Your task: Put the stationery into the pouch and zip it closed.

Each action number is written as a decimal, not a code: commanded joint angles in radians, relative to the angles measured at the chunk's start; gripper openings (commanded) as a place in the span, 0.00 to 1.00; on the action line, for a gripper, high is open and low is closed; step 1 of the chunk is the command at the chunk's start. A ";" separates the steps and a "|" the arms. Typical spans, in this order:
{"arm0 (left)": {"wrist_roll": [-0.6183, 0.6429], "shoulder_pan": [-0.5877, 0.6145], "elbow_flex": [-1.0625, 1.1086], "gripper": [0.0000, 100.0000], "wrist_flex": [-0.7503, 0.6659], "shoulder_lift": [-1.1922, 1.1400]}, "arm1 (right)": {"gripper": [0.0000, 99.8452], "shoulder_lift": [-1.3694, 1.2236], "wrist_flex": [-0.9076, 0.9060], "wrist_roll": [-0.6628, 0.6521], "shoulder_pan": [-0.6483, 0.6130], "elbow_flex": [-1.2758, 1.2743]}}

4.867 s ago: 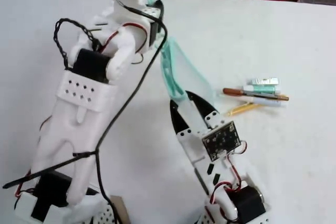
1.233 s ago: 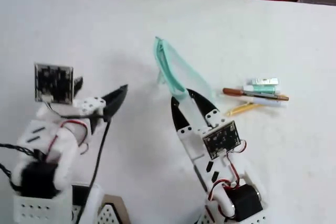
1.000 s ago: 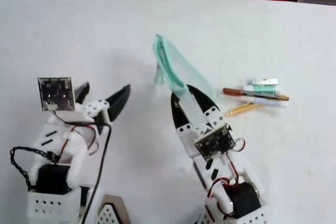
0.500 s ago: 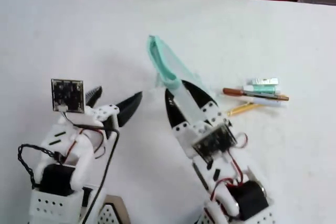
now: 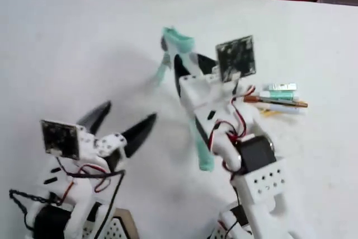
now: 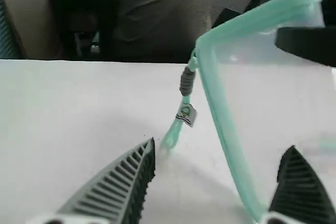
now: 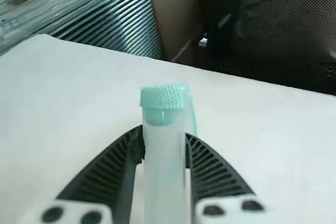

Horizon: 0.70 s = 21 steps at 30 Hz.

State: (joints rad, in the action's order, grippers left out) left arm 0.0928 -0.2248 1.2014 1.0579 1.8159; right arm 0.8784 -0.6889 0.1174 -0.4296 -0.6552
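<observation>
The white table [image 5: 67,32] took up most of the high view. At the lower left of that view, the left gripper [image 5: 130,111] stood wide open with nothing between its black fingers, well apart from the pouch. At upper centre, the right gripper [image 5: 189,65] was clamped on the clear, teal-edged pouch [image 5: 199,146], with one jaw pressed against each face. The pouch ran from near top centre, past the right arm, down to a teal end at mid-frame. The stationery [image 5: 279,98], a small cluster of pens and markers, lay on the table at right centre. It was just beside the right arm and outside the pouch.

The right wrist view showed the grip itself: the right gripper [image 7: 164,136] was narrowed onto the pouch [image 7: 164,150], and the pouch's teal end stood beyond the fingertips. The left wrist view showed the left gripper [image 6: 220,148] spread open and the pouch [image 6: 262,61] tilted beyond it. A grey zipper pull [image 6: 187,80] with a teal cord hung at the pouch's corner, a detail blurred in the high view.
</observation>
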 commanded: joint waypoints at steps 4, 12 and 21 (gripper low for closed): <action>-0.087 -0.197 -0.014 0.38 -0.038 -0.002 | 0.02 -0.036 0.001 0.054 0.028 0.072; -0.087 -0.246 -0.021 0.38 -0.060 -0.002 | 0.02 -0.028 -0.002 0.054 -0.124 0.072; -0.083 -0.101 0.104 0.38 -0.157 0.004 | 0.02 -0.027 -0.131 0.054 -0.252 0.127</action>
State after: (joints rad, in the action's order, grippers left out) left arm 0.0146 -0.3920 1.2919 0.9613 1.8159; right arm 0.8385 -0.7748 0.1619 -0.6598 -0.6045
